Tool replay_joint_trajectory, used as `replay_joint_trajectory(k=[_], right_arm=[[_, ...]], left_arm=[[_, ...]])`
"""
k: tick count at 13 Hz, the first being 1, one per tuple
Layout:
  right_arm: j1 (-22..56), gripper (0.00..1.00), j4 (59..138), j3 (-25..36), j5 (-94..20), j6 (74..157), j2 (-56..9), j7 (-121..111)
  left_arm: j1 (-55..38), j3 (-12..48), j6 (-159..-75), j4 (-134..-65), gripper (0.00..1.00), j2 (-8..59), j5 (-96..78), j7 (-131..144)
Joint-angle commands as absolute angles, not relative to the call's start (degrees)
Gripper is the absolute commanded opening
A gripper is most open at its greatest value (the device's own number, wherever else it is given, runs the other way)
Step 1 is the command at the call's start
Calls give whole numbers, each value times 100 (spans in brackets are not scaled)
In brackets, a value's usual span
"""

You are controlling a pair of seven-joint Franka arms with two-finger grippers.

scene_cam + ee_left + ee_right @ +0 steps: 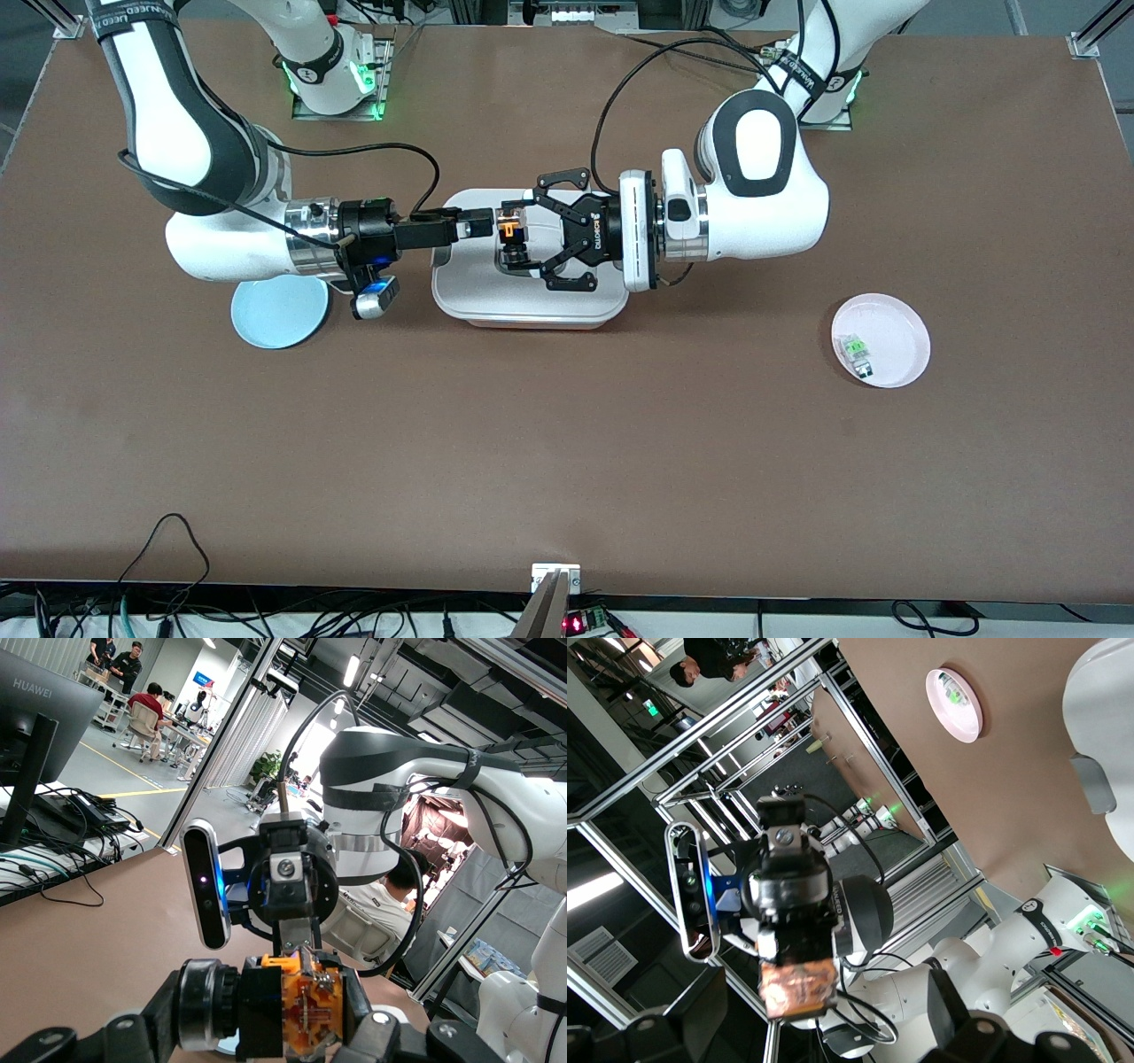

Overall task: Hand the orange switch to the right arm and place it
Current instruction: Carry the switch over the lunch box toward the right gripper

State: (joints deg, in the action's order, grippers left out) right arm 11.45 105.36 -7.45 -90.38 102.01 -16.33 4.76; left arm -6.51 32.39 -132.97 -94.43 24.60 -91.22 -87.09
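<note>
You have the orange switch [508,229] pinched in the left gripper [514,237], up in the air over the white tray [532,306]. Your right gripper [483,224] is also over the white tray, its fingers spread, tips just beside the orange switch on the side toward the right arm's end of the table.
</note>
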Motion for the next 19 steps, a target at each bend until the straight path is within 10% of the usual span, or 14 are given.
replay_joint_trajectory(k=[1, 13, 19], right_arm=[[1090, 100, 10503, -835, -9158, 10248, -1696, 685], [1177, 99, 10459, -967, -9589, 10406, -1696, 817], [1151, 36, 10380, -967, -9598, 10397, -1696, 738]], left_arm=[[-685, 3296, -13534, -9510, 0, 2338, -9431, -8912], [-686, 3296, -13562, -9475, 0, 2347, -9431, -8912], [-694, 3296, -13562, -9431, 0, 2355, -9431, -8868]])
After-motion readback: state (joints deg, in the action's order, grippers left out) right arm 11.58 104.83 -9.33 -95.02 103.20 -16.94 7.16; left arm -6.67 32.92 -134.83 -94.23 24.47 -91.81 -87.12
